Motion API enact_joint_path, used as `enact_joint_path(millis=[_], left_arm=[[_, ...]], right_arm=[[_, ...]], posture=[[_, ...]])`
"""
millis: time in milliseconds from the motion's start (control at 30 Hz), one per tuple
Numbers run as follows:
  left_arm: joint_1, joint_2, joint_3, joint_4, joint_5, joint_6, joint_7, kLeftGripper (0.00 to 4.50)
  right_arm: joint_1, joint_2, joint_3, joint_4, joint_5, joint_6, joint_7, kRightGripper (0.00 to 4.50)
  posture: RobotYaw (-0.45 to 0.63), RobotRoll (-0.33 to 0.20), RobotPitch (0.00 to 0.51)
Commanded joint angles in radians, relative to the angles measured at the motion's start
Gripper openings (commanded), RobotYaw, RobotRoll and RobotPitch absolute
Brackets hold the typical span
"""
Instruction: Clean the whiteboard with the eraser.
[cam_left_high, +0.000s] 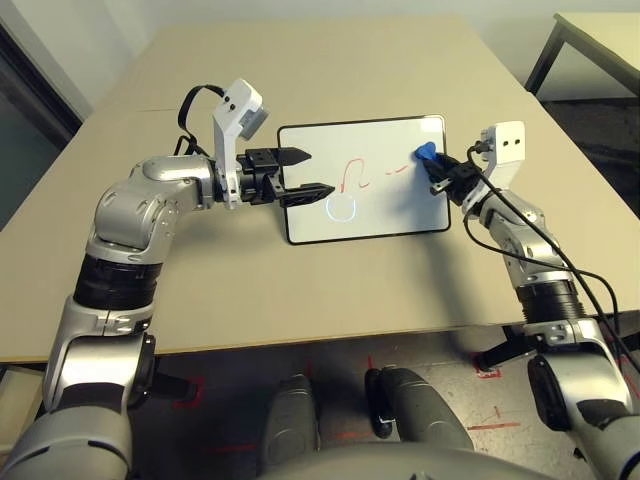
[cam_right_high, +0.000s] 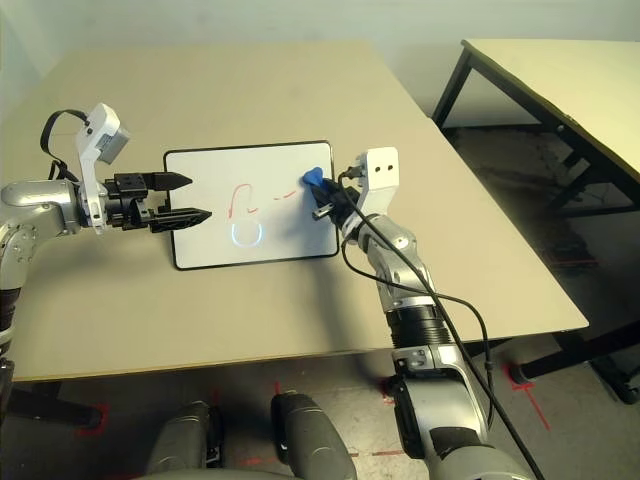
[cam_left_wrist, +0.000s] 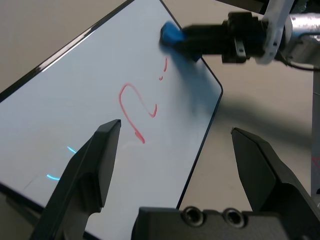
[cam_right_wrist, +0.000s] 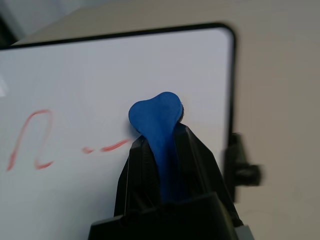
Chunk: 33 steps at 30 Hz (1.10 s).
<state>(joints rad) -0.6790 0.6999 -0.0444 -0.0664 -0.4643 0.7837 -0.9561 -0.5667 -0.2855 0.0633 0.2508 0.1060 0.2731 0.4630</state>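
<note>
1. While wiping, keep the eraser (cam_right_wrist: 159, 131) pinched tight in the right gripper (cam_left_high: 436, 170); jaws clamped on its sides, blue tip poking out past them.
2. Eraser tip at about 2 o'clock on the whiteboard (cam_left_high: 380, 215), near the right edge, apparently touching or just above the surface; contact hard to confirm.
3. Red scribbles (cam_left_high: 358, 176) left toward 9 o'clock of the eraser: short dashes just beside it, a looped stroke further along.
4. Sweep toward 9 o'clock with flat, steady pressure, covering dashes first, then the loop; overlap the passes.
5. Left gripper (cam_left_high: 302, 172) at the board's 9 o'clock edge, jaws spread wide, holding nothing; best used to brace the board against sliding on the counter (cam_left_high: 300, 290).
6. Ignore the bluish ring below the scribbles: probably glare, not ink.
</note>
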Motion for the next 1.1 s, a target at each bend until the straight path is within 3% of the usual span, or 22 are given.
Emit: enact_joint_path(millis=[33, 267, 733, 1100], left_arm=[[-0.005, 0.0, -0.011, 0.001, 0.008, -0.002, -0.002, 4.5], [-0.002, 0.006, -0.006, -0.003, 0.007, 0.002, -0.002, 4.5], [-0.014, -0.001, -0.011, 0.011, 0.009, -0.002, -0.002, 4.5], [-0.016, -0.006, -0.016, 0.018, 0.011, -0.007, -0.006, 4.5]], right_arm=[[0.054, 0.027, 0.111, 0.02, -0.037, 0.103, 0.05, 0.62], [0.066, 0.021, 0.146, -0.002, -0.048, 0.158, 0.067, 0.62], [0.017, -0.038, 0.034, 0.027, -0.068, 0.226, -0.055, 0.62], [0.088, -0.04, 0.104, -0.04, -0.071, 0.333, -0.013, 0.62]], posture=[[-0.07, 0.0, 0.101], [-0.07, 0.0, 0.107], [-0.08, 0.0, 0.112], [-0.09, 0.0, 0.122]])
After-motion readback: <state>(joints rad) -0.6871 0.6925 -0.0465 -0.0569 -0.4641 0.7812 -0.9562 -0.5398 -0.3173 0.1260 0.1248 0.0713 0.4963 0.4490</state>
